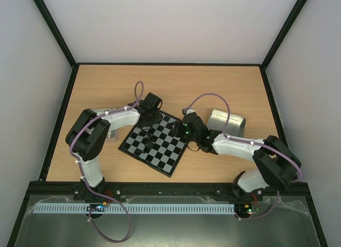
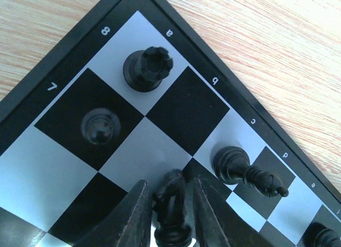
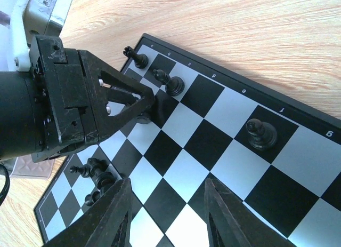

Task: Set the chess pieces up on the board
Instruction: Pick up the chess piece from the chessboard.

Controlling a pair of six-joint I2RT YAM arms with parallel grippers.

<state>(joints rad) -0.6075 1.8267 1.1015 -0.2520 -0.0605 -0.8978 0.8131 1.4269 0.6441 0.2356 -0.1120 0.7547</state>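
Knight point(image 2: 170, 209), light, hard and slick, sits between our left gripper point(image 2: 170, 181) fingers over the board point(image 2: 170, 111) near b, clamped or not we cannot tell; we'd pinch its waist; right gripper point(image 3: 169, 185) gapes empty.

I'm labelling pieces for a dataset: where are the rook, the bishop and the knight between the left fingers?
rook point(image 2: 156, 62): left wrist view, on its notched top.
bishop point(image 2: 233, 162): left wrist view, on its wide lower body.
knight point(image 2: 171, 196): left wrist view, on its head.
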